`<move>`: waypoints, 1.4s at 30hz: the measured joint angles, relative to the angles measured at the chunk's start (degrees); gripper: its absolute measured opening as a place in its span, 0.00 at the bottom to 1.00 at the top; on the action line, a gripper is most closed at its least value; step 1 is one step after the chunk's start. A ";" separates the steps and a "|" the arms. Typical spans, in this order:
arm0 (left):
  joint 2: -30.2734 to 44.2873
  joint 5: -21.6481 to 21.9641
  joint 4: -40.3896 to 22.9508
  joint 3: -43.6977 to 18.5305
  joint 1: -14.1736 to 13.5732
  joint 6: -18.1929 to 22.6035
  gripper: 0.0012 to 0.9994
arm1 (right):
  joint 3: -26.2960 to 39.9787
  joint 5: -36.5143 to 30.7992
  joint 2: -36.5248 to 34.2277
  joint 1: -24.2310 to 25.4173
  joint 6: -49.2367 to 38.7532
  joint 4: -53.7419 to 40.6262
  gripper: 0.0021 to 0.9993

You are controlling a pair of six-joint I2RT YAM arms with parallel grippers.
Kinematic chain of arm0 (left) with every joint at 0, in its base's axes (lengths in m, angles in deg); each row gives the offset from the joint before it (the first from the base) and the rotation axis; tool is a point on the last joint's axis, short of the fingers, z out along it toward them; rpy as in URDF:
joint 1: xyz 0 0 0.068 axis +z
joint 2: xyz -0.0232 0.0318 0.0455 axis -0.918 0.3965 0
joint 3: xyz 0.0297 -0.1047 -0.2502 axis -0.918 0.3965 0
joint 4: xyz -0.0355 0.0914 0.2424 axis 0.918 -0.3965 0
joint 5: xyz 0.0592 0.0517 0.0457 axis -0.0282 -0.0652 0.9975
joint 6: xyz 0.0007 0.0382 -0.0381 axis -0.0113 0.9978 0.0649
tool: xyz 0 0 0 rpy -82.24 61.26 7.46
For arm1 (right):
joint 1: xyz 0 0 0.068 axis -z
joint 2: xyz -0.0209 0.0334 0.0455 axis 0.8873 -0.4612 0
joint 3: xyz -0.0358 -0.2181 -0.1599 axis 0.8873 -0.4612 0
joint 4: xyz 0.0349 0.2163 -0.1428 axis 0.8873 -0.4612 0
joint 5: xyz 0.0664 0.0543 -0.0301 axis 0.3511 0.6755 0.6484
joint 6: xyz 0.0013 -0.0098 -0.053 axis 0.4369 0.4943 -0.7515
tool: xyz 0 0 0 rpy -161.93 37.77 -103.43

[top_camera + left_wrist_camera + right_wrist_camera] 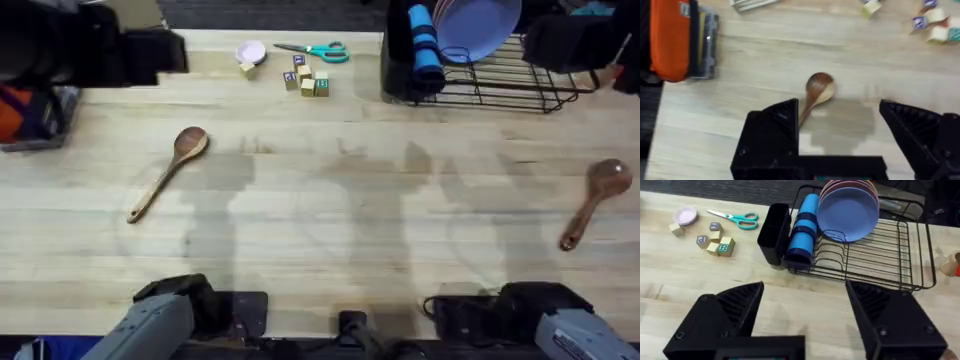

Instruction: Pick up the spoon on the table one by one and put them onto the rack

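Both spoons lie on the table [330, 200], none racked. My left fingers [840, 125] hang released above the tan spoon [170, 170]; next I descend and clench its handle.

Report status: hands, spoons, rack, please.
Left hand open over tan spoon. Right hand open, facing rack. Brown spoon on table. Nothing blocking.

One spoon [170, 170] lies on the table [330, 220] at left, another spoon [596, 200] at far right. Behind, the rack [500, 80] holds a plate [478, 25] and cup [425, 42]; scissors [318, 50] and blocks [305, 80] lie to its left.
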 joint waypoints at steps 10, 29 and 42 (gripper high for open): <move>3.60 -7.78 -6.34 -0.11 8.92 22.48 0.99 | 0.00 0.00 0.02 0.00 -0.80 -0.02 0.99; 15.87 -8.69 -10.40 0.70 18.41 34.63 0.99 | 0.00 0.00 -0.01 0.00 -1.33 -0.01 0.99; 22.92 -8.51 -2.70 6.47 20.82 40.54 1.00 | 0.00 0.00 0.00 0.00 -1.36 0.00 0.99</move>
